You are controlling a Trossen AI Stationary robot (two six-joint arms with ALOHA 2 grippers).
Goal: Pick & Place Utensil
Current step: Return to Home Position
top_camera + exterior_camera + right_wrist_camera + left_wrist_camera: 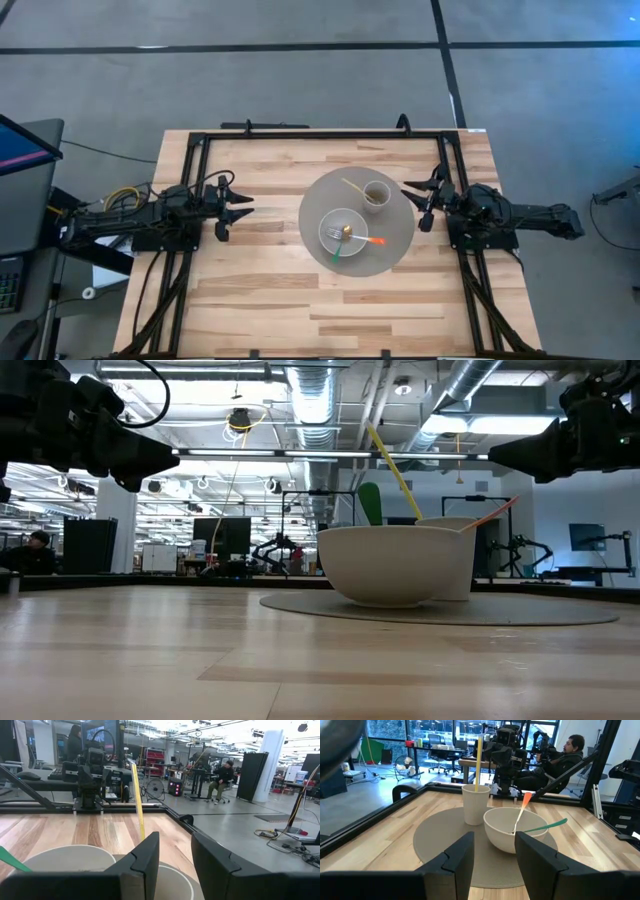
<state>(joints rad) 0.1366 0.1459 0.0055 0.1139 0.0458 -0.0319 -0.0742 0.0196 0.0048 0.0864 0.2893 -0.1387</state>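
Note:
A round grey mat (392,250) lies mid-table. On it stand a white bowl (343,232) and a cream cup (376,195). An orange-handled utensil (374,240) and a green-handled one (336,255) lean in the bowl, handles over its rim; a yellow-handled utensil (353,186) stands in the cup. My left gripper (240,206) hovers open left of the mat, fingers (462,857) aimed at the bowl (512,827). My right gripper (420,202) hovers open just right of the cup (172,882).
A black frame (320,133) rims the table's far and side edges. Bare wood lies toward the near edge and between my left gripper and the mat. People sit at desks in the room beyond the table (570,750).

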